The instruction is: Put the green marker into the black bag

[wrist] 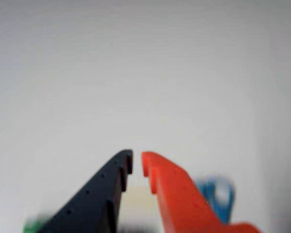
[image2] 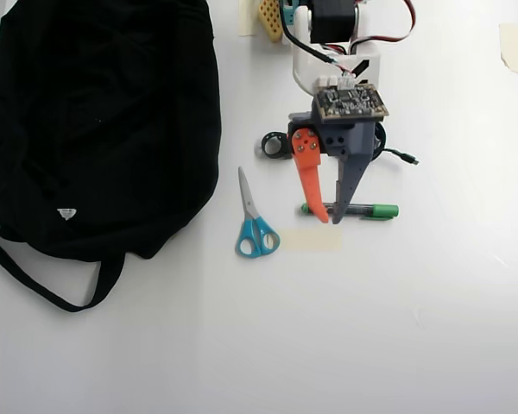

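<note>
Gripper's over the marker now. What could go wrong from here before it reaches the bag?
The orange-and-dark two-finger gripper straddles the slim green-capped marker near one end, so an off-centre grasp may let it tilt or slip. The blue-handled scissors lie between it and the large black fabric bag; a low carry could knock them.

Large black soft fabric bag [image2: 104, 121], upper left of the overhead view, bears a small white tag. Slim dark-barrelled marker [image2: 367, 210] has bright green ends. Scissors [image2: 254, 226] have blue handles. Gripper [image2: 330, 219]: one orange finger, one dark grey-blue.
</note>
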`<state>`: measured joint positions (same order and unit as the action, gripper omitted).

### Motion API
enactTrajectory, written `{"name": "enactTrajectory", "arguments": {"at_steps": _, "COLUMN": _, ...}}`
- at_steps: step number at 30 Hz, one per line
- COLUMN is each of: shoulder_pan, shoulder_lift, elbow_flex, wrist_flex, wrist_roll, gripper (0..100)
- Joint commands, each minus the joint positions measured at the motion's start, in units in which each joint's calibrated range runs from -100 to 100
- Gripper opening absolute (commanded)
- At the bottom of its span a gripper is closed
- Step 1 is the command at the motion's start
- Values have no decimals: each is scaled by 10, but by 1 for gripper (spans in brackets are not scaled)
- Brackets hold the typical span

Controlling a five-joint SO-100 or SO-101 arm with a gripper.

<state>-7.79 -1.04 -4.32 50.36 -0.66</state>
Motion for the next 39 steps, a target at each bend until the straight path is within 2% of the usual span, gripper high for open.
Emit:
{"name": "enactTrajectory", "arguments": {"at_steps": 1, "shoulder_pan": -4, "shoulder_lift": -19, "elbow_flex": -40, "wrist_flex": 166, "wrist_roll": -1, "gripper": 2}}
{"name": "enactTrajectory", "arguments": {"at_steps": 6, "shoulder_pan": -7, "shoulder_lift": -14, "elbow_flex": -57, "wrist_flex": 328, "wrist_roll": -2, "gripper": 2}}
{"name": "enactTrajectory", "arguments": {"at_steps": 9, "shoulder_pan": -13, "shoulder_lift": -19, "elbow_flex": -57, "wrist_flex": 364, "wrist_roll": -2, "gripper": 2}}
{"name": "enactTrajectory", "arguments": {"at_steps": 39, "shoulder_pan": -40, "shoulder_lift": -19, "elbow_flex": -73, "wrist_flex": 371, "wrist_roll": 2, "gripper": 2}}
